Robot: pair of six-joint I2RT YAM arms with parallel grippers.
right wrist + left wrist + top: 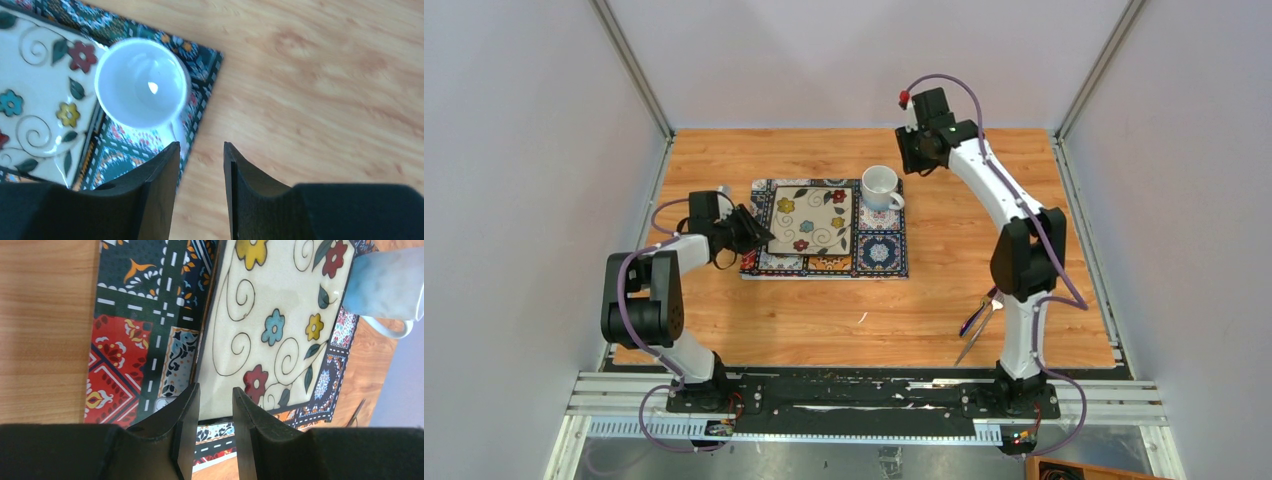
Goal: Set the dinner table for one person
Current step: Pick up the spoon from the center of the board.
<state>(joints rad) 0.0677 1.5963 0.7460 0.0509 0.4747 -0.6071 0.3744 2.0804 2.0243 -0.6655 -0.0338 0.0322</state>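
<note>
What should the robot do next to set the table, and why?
Probably move the right arm toward what looks like cutlery lying on the dinner table near its base. The plate and cup already sit on the placemat, no cutlery is beside them, and the right fingers are open and empty.

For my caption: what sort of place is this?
Probably a robot test cell, not a home: white walls and metal framing enclose the table; the left arm and right arm are bolted to a rail at its edge.
</note>
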